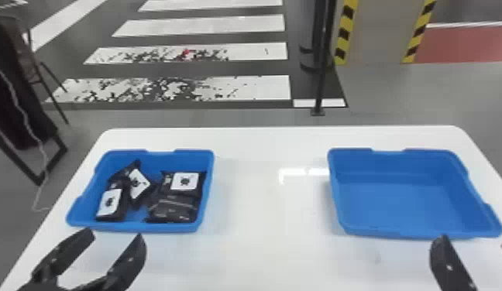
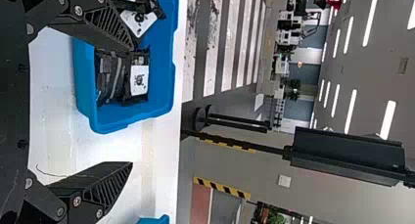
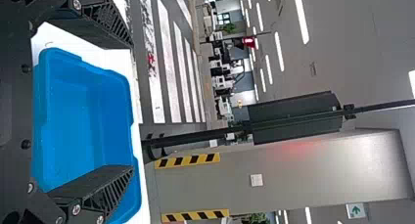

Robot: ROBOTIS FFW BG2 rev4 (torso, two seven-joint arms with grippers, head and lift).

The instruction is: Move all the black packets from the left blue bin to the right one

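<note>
1. Four black packets [image 1: 174,213] lie in the left blue bin [image 1: 138,227], against its right wall and near-left corner; transfer appears unstarted.
2. Right blue bin [image 1: 401,201]: empty, near the table's [image 1: 262,251] right edge, presumably placed there to receive them.
3. Left gripper [image 1: 114,233]: fingers wide apart, nothing held, at the left bin's near edge, probably for pickup.
4. Right gripper [image 3: 132,106]: fingers wide apart, nothing held, by the right bin.
5. White labels [image 1: 185,181] carry dark emblems; smaller writing is illegible.

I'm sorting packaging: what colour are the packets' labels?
The labels are white with black marks, clearest in the head view.
</note>
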